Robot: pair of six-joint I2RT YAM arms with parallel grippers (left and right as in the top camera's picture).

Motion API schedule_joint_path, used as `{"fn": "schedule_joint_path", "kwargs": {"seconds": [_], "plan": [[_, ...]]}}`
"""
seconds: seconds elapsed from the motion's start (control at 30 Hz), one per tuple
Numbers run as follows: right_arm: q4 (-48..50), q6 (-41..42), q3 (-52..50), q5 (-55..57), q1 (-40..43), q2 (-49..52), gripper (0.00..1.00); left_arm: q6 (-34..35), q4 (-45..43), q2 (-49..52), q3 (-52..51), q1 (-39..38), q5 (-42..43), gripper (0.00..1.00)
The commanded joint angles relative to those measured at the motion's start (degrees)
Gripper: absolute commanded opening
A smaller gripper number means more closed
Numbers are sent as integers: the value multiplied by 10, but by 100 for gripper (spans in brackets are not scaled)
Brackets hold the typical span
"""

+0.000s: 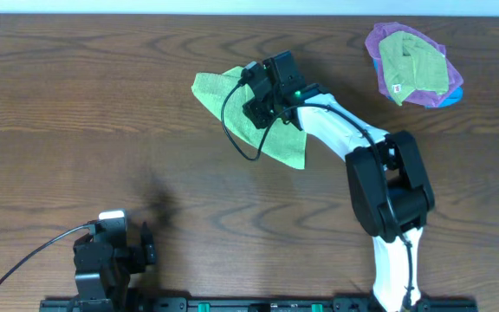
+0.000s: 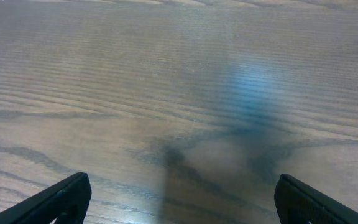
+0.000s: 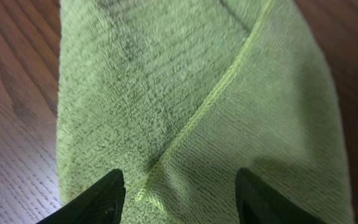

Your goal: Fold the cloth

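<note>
Nearest the robot's base, at the left front edge of the bench, the left gripper is raised with its jaws spread wide. Its wrist view shows the left gripper with only bare wood grain and a soft shadow between the two dark fingertips; it holds nothing.

Farther in, the right arm reaches from the right front toward the middle of the bench. A black cable loops out from its wrist. The right gripper is down on top of the cloth, covering its middle in the overhead view.

The cloth is light lime green and lies flat near the centre of the bench, slightly toward the far side, with one corner pointing left and another toward the front. In the right wrist view the cloth fills most of the frame, and a hemmed edge runs diagonally across it where one layer lies over another. The right gripper has its jaws apart, one fingertip on each side of that hem. The fabric between them looks flat, not pinched up.

Farthest away, at the far right corner, a duller green cloth with a small white tag is bunched on a purple cloth. A bit of something blue shows under them.
</note>
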State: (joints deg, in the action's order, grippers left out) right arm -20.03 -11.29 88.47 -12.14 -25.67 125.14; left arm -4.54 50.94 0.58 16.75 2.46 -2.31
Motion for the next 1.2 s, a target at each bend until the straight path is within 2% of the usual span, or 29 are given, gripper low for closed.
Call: {"fn": "schedule_joint_path", "kwargs": {"seconds": [0.0, 0.37, 0.5, 0.63, 0.87, 1.0, 1.17], "plan": [[-1, 10, 9, -10, -7, 15, 56, -12, 32, -4, -6, -2, -8, 95], [-3, 10, 9, -10, -4, 28, 52, -12, 32, -4, -6, -2, -8, 95], [-2, 10, 9, -10, -5, 35, 41, -12, 32, -4, -6, -2, -8, 95], [5, 10, 15, 3, -4, 34, 25, -12, 32, -4, -6, -2, -8, 95], [-3, 10, 33, 14, -5, 13, 3, -12, 32, -4, -6, -2, -8, 95], [-10, 10, 36, 20, -5, -14, 1, -12, 32, -4, -6, -2, -8, 95], [-26, 9, 36, 101, -4, -49, 1, -12, 32, -4, -6, -2, -8, 95]]}}
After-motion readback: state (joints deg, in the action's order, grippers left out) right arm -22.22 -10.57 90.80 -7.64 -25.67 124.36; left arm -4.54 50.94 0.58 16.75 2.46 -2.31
